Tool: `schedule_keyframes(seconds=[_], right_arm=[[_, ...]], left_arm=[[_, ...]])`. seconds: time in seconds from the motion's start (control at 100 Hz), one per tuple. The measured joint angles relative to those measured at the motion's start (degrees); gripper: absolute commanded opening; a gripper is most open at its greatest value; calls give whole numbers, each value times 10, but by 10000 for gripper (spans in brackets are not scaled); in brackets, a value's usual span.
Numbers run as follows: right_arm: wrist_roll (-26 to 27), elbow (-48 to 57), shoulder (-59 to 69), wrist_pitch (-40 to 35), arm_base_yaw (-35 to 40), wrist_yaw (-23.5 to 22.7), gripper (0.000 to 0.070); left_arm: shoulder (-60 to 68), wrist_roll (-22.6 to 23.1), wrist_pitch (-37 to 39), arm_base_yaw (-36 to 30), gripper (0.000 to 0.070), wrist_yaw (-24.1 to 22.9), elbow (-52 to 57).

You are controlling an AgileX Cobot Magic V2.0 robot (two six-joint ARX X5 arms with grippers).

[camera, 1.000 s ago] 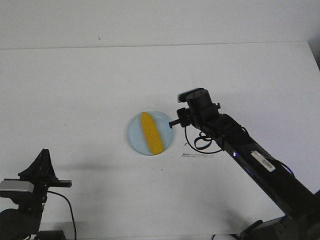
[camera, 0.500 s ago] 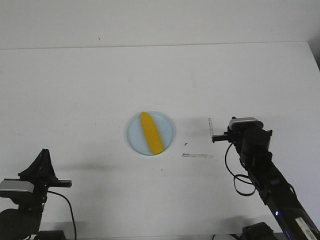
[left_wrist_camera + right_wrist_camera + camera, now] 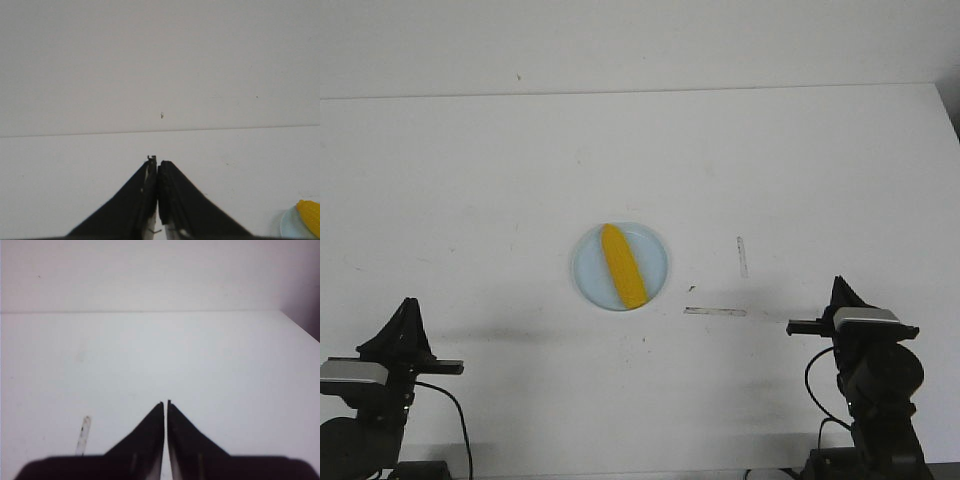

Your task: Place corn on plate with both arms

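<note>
The yellow corn (image 3: 622, 265) lies across the pale blue plate (image 3: 588, 270) in the middle of the white table, tip toward the back. A corner of the plate (image 3: 289, 226) and the corn (image 3: 311, 216) shows in the left wrist view. My left gripper (image 3: 408, 305) is folded back at the near left edge, shut with nothing in it (image 3: 157, 165). Folded back at the near right edge, my right gripper (image 3: 840, 285) is also shut and empty (image 3: 165, 402). Both stand far from the plate.
Two strips of clear tape (image 3: 715, 311) (image 3: 742, 256) lie on the table right of the plate; one tape strip (image 3: 83, 434) shows in the right wrist view. The table's right edge (image 3: 300, 327) and back edge (image 3: 640, 92) are in view.
The right arm has drawn back from beside the plate to the near right edge. The corn stays on the plate. The left arm has not moved.
</note>
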Motion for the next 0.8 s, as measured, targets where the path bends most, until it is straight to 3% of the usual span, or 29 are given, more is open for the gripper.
schedule_keyframes(seconds=[0.38,0.8], right_arm=[[0,0,-129,-9,0,-12,12],[0,0,-146,-9,0,-12,12]], left_arm=[[0,0,0,0,1,0,0],[0,0,0,0,1,0,0]])
